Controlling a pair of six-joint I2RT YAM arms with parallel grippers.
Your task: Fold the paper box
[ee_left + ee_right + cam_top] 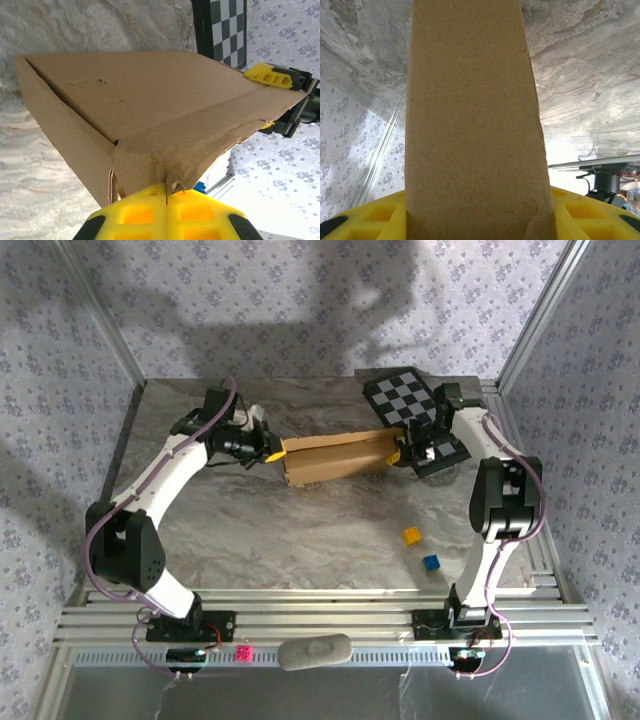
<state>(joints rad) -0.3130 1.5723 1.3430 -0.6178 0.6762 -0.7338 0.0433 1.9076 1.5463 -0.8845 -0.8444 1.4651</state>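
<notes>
My left gripper [167, 196], its yellow fingers at six o'clock right under the lens, is pressed together on a crumpled corner flap of the plain brown cardboard paper box [150, 100]. The box fans away toward one o'clock. To fold well, I'd make this pinch firm and bend along the scored crease, sparing the frayed edge.

On my right wrist, the right gripper [480, 220] straddles a tall brown panel running up to twelve o'clock. Its jaws look clamped across the panel's width.

From above, the paper box [335, 458] spans between both grippers over the grey marbled table [300, 540]. It is long and half-formed, with one wall standing. A black-and-white checkered board [405, 400] sits at its one o'clock.
</notes>
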